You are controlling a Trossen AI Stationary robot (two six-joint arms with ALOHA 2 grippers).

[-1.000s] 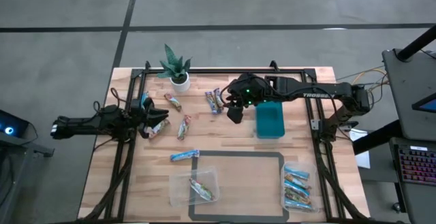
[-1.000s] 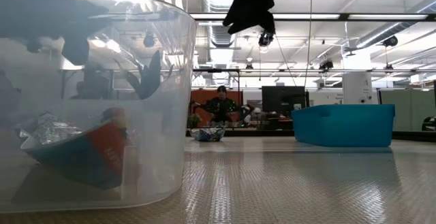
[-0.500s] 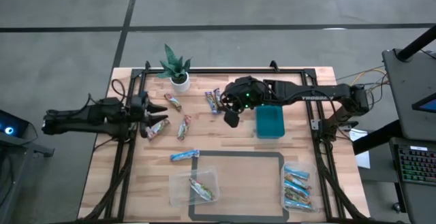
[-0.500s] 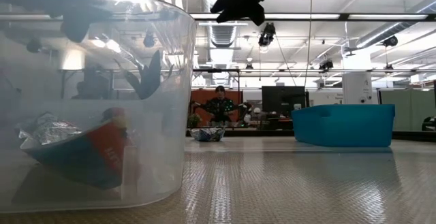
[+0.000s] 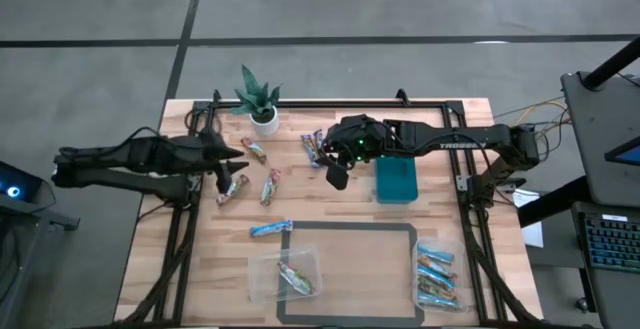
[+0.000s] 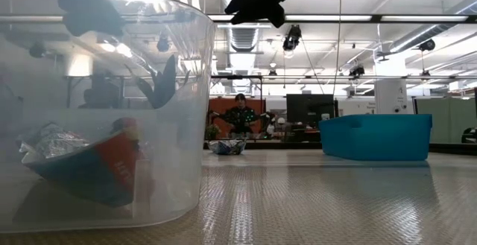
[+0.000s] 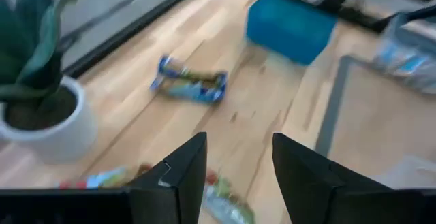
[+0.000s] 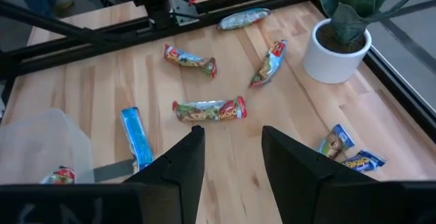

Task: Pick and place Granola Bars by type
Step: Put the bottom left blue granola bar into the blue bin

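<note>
Wooden table point(image 5: 340, 204) stands on grey floor point(image 5: 400, 4).

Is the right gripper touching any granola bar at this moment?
Apart. The right wrist view shows the right gripper open and empty, bare wood between its fingers, with the red-ended bar lying beyond their tips.

We've got the white plant pot point(image 8: 338, 57) as our anchor: one red-ended bar point(image 8: 268, 64) just beside it, another point(image 8: 210, 109) farther off, a blue bar point(image 8: 137, 137) well apart, near a clear tub point(image 8: 41, 146).
</note>
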